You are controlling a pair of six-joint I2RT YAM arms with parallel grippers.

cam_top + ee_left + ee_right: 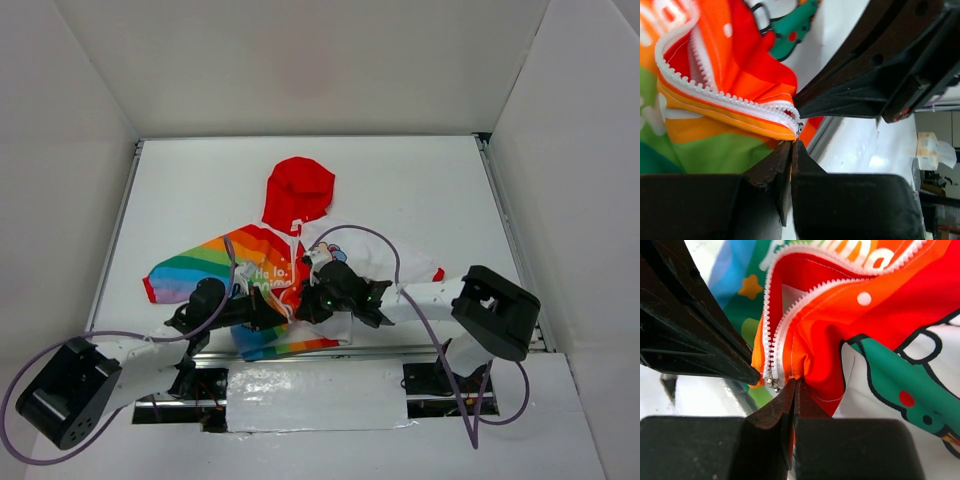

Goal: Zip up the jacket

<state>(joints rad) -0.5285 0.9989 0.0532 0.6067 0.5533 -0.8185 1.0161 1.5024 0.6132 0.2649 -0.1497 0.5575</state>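
The jacket [265, 262] lies flat on the table, red hood [298, 190] pointing away, rainbow half on the left, white half on the right. Its white zipper [725, 95] stands apart in a V above the hem. Both grippers meet at the bottom centre of the hem. My left gripper [791, 143] is shut on the orange hem edge just under the zipper's lower end, by the small metal slider [800, 128]. My right gripper [796, 382] is shut on the red-orange fabric beside the slider [772, 383]. From above, the left gripper [287, 307] and the right gripper [307, 303] nearly touch.
White walls [70, 90] enclose the table [420, 190] on three sides. A metal rail [500, 210] runs along the right edge. The jacket's hem lies close to the near table edge. Purple cables [425, 330] loop from both arms.
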